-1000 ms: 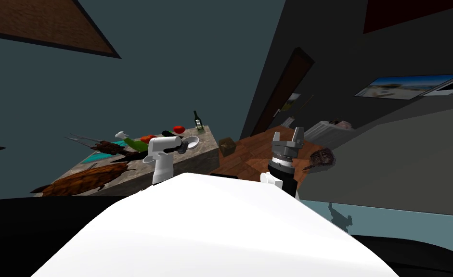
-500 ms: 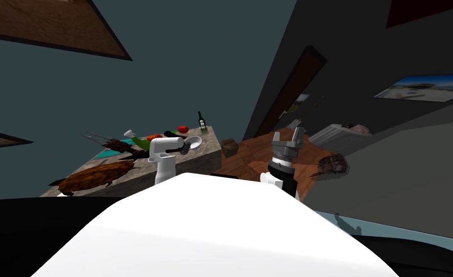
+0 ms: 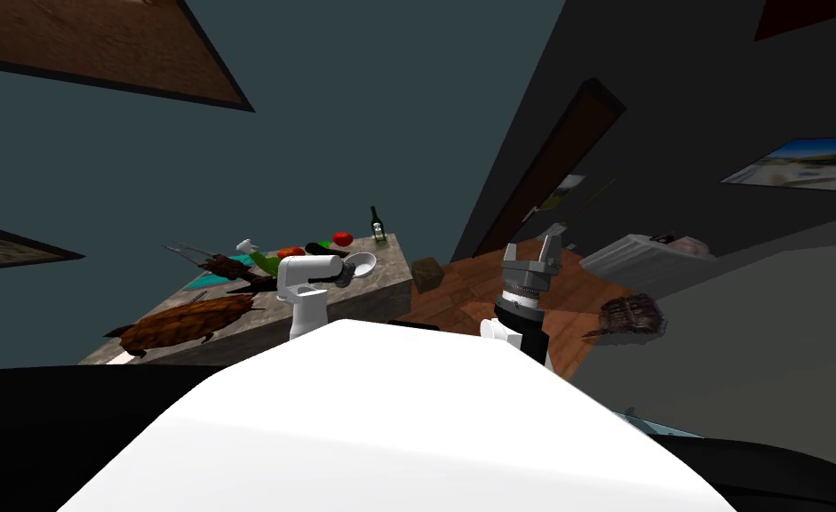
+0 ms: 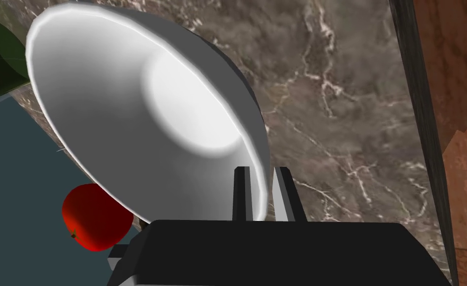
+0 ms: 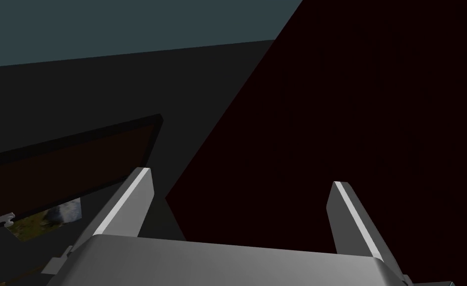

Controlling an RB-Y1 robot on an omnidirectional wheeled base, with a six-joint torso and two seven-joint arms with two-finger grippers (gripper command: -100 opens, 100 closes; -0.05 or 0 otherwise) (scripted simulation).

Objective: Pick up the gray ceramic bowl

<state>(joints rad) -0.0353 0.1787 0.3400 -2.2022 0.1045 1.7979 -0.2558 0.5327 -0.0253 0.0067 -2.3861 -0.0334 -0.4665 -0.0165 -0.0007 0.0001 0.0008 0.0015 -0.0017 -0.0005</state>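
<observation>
bowl [image 4: 143,124] still in left gripper [image 4: 262,172]

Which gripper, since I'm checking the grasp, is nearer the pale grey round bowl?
Left. The left gripper is shut on the rim of the pale grey round bowl; the right gripper stands open, apart, over the wooden floor.

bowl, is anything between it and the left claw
Nothing visible does. The left claw is shut on the rim of the bowl, one finger inside it and one outside.
</observation>
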